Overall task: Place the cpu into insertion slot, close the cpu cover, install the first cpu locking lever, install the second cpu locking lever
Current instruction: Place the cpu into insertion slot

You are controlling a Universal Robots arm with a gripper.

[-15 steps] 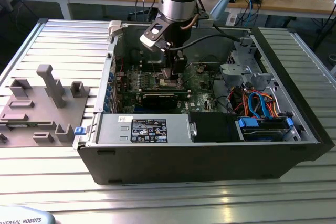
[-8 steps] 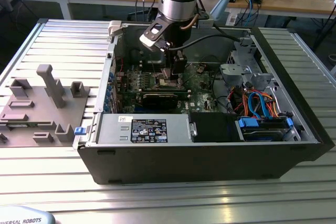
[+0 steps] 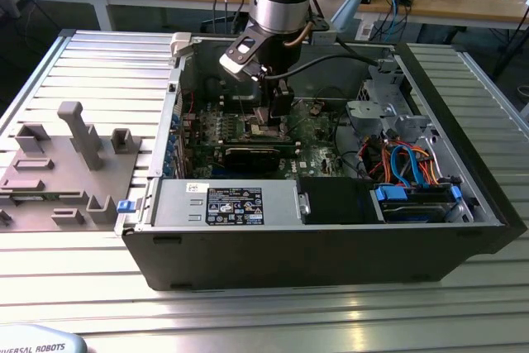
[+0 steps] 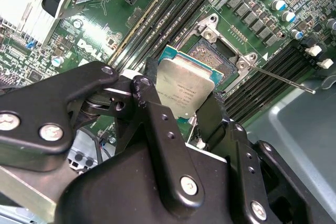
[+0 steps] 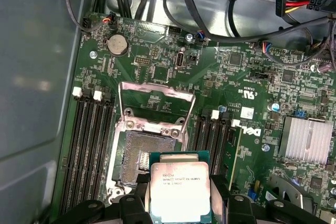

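Gripper is pinching the cpu, holding it close over the insertion slot, not yet seated. The cpu cover is standing open; closing and locking are remaining.

Open black computer case on slatted metal table, grey fixture tray alongside.

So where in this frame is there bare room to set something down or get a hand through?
Bare: the slatted table in front of the case, and the open insertion slot beside the raised cpu cover. Crowded: memory slots flank it, the gripper holding the cpu hangs over it, cables fill the exterior view's right.
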